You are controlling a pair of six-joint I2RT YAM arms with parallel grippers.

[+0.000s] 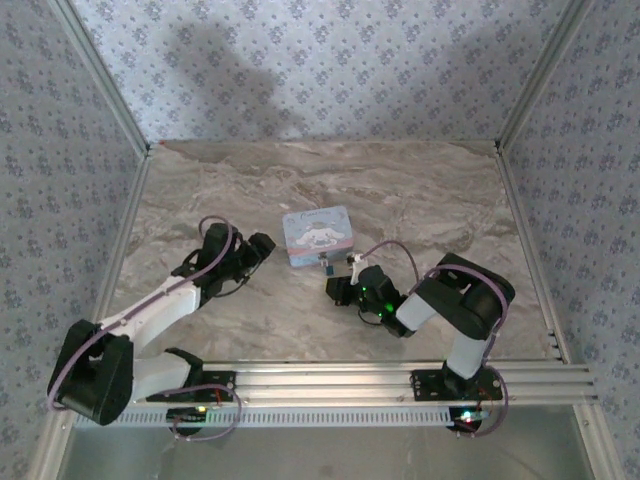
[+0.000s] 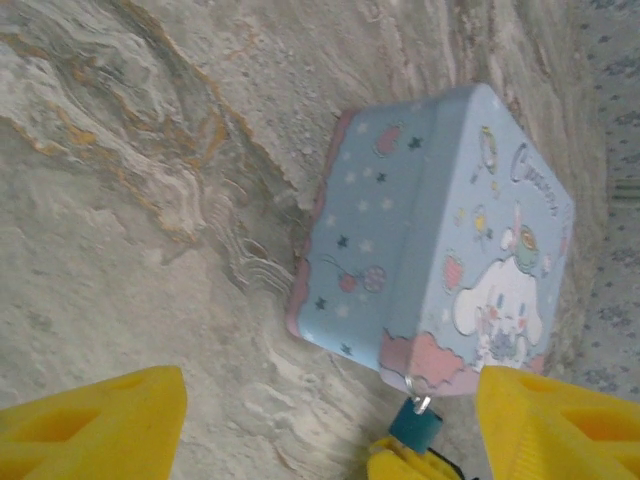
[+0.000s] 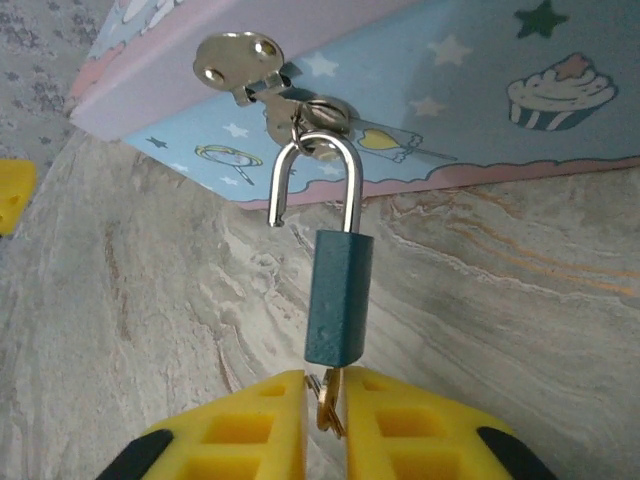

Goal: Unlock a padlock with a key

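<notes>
Right tool (image 3: 327,380) flanks the key (image 3: 329,408) under the padlock (image 3: 338,295), grip unclear; left tool (image 2: 330,392) gapes wide. Shackle (image 3: 312,165) leg's free, so you look unlocked; padlock hangs on the tin's (image 3: 480,90) hasp (image 3: 250,65), only unhooking remains.

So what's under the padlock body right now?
A brass key pokes out below the padlock, between the right pincer's yellow fingers. Its blade is hidden inside the lock body.

My fingers (image 3: 250,430) are matt yellow plastic; the padlock (image 3: 338,297) is matt painted metal, its shackle (image 3: 350,180) polished; the tin (image 3: 480,110) looks glossy.
</notes>
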